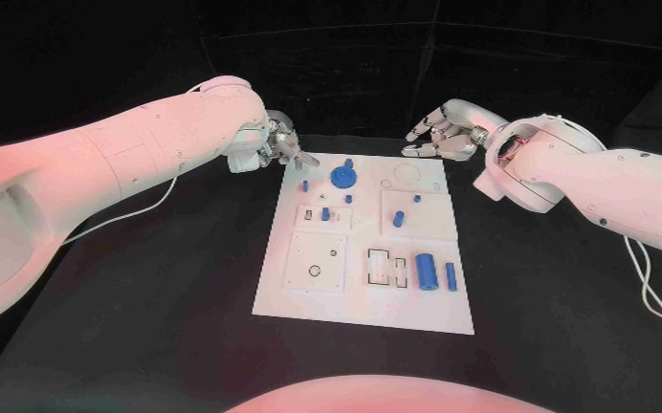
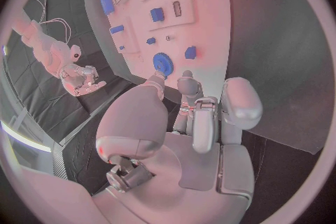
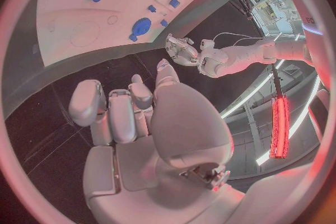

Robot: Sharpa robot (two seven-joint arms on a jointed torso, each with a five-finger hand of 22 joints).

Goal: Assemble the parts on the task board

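The blue round part lies at the task board's far end — just off the left hand's fingertips, the right hand further off. Both hands hover empty, fingers loosely curled and apart, so the left looks better placed.

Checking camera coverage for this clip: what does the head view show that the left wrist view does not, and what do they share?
Head view alone: the whole task board. Left wrist view alone: the left hand from behind, its palm empty and fingers curled. Both: the blue round part, the right hand, and the board's far end.
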